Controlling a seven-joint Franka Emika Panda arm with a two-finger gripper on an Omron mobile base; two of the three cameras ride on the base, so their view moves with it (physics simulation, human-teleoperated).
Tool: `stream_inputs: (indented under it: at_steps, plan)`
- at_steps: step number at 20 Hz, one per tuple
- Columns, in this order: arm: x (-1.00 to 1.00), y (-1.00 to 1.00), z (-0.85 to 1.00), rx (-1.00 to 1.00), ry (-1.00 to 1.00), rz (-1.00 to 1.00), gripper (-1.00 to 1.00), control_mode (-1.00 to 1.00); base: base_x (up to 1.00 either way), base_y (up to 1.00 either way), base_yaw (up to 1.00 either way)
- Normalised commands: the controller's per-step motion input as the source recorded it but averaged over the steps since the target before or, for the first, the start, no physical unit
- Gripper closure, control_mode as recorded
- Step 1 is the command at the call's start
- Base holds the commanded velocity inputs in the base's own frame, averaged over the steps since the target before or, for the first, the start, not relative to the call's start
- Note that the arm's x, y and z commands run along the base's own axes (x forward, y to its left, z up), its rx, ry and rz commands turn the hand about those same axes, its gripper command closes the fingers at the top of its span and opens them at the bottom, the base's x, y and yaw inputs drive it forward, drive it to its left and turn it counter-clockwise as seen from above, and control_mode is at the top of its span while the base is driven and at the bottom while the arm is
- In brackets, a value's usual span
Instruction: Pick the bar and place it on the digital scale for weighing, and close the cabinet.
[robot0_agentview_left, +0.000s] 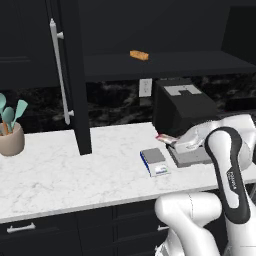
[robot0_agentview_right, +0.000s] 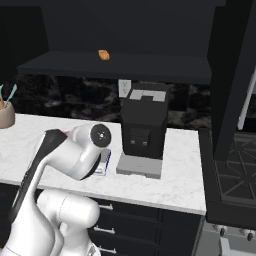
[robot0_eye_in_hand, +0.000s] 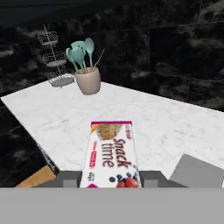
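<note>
Your cabinet (robot0_agentview_left: 70, 75) door stands open over the table (robot0_agentview_left: 75, 170). The digital scale (robot0_agentview_left: 154, 161) sits below the bar (robot0_eye_in_hand: 110, 153), which your fingers (robot0_eye_in_hand: 70, 178) clamp at one end (light, stiff-ish, slick wrapper; grip across its width).

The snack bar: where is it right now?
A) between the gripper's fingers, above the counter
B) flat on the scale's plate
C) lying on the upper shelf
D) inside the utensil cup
A: in the hand view the snack bar sits between the two fingertips of the gripper, with the marble counter below; in the left base view the scale has a bare top plate.
</note>
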Motion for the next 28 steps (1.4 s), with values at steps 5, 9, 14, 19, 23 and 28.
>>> stream_inputs:
  at_steps: [5,9,14,19,23,28]
  plan:
    - [0.28,0.15,-0.35,-0.10,0.18,-0.16,1.00,-1.00,0.00,0.00,0.00]
    - [0.17,0.12,-0.36,-0.10,0.11,-0.16,1.00,-1.00,0.00,0.00,0.00]
    - [0.18,-0.02,-0.36,-0.05,0.02,-0.08,1.00,-1.00,0.00,0.00,0.00]
    - [0.27,-0.22,-0.47,0.00,0.00,0.04,1.00,-1.00,0.00,0.00,0.00]
    - [0.32,-0.20,-0.46,0.00,-0.01,0.10,1.00,-1.00,0.00,0.00,0.00]
    - [0.27,-0.13,-0.44,0.00,-0.09,0.09,1.00,-1.00,0.00,0.00,0.00]
